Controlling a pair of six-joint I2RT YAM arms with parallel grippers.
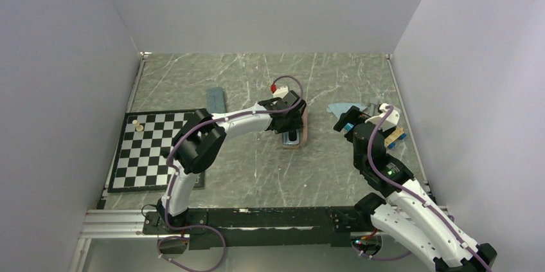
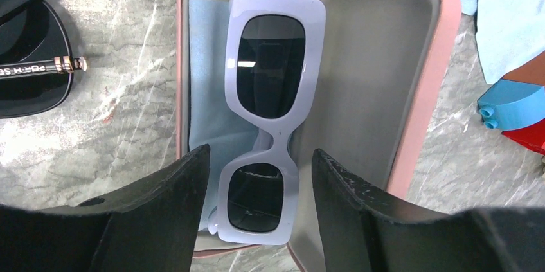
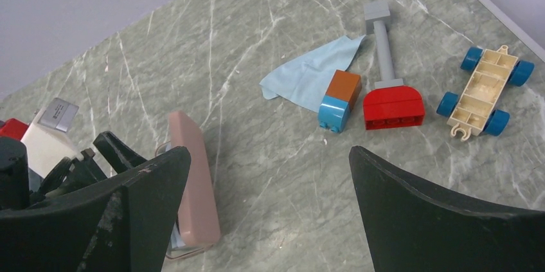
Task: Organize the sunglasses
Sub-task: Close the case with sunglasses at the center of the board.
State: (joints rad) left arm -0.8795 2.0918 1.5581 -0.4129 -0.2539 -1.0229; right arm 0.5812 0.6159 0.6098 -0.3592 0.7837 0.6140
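One half of the open pink case [image 2: 385, 92] is left bare; the other is filled by pale lavender sunglasses [image 2: 276, 143] on a cloth [image 2: 205, 111]. Black sunglasses [image 2: 26, 47] lie near on one side, toy blocks [image 2: 514, 105] on the other. Bare table [image 3: 276, 175] is seen between case and blocks.

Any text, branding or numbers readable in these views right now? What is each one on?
"POR…": white print on the temple of the black sunglasses, upside down and cut off by the picture's edge; the rest is unclear.
Grey label, at the left of the right wrist view: print too small to read.
No other text is visible.
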